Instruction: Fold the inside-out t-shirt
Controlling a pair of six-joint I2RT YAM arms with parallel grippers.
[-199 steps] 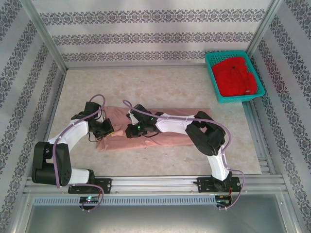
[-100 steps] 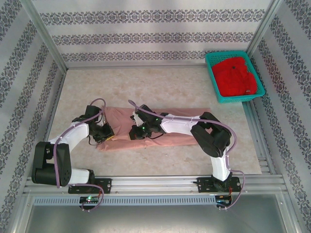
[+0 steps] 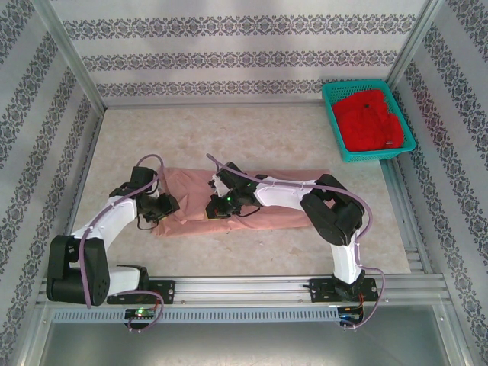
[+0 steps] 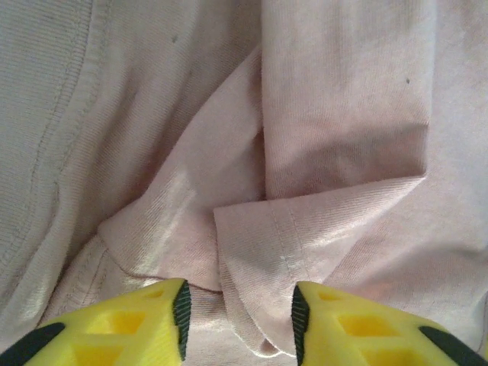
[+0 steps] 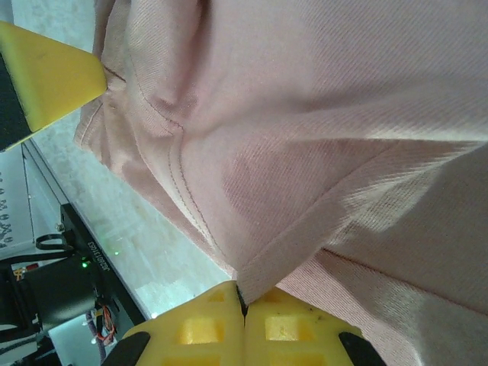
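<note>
Right now the inside-out t-shirt (image 3: 187,192) lies as a long flattened band across the near half of the worktop (image 3: 252,130), about midway between the left and right edges, with both arms bent down onto its left part. The right tool (image 5: 244,301) is clenched on a stitched hem, apparently to hold that doubled layer taut. The left tool (image 4: 238,313) stands with fingers parted either side of a loose fold, gripping nothing, which I take as leaving the cloth to lie flat.
</note>
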